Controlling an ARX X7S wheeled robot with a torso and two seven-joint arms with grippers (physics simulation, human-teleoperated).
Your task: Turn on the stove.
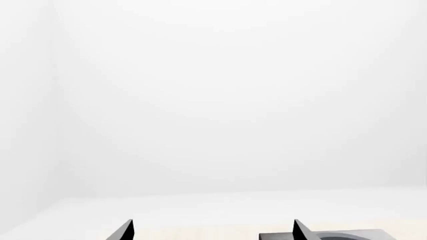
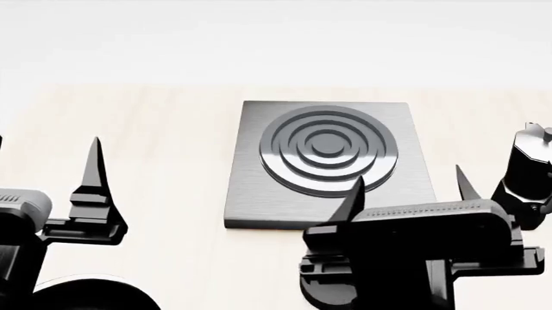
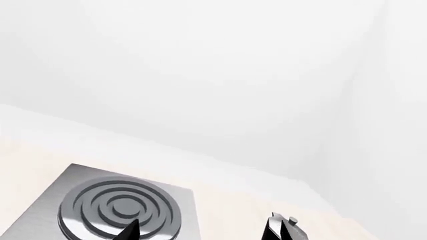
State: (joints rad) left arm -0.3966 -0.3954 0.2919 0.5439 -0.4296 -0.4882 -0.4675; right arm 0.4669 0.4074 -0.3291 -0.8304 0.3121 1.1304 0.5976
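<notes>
Grey metal stove [image 2: 250, 194] sits at frame centre; right gripper [image 2: 405, 187] hovers at its lower right edge, jaws spread wide, empty.
Knob hidden; lower gently, find it under the gripper before closing.

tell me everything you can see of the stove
The stove is a flat square slab of brushed grey metal lying level on the pale wooden counter. A darker raised burner of concentric rings sits toward its far side. No knob is visible. Nothing rests on it; the right gripper hangs open over its near right corner, apparently without touching.
</notes>
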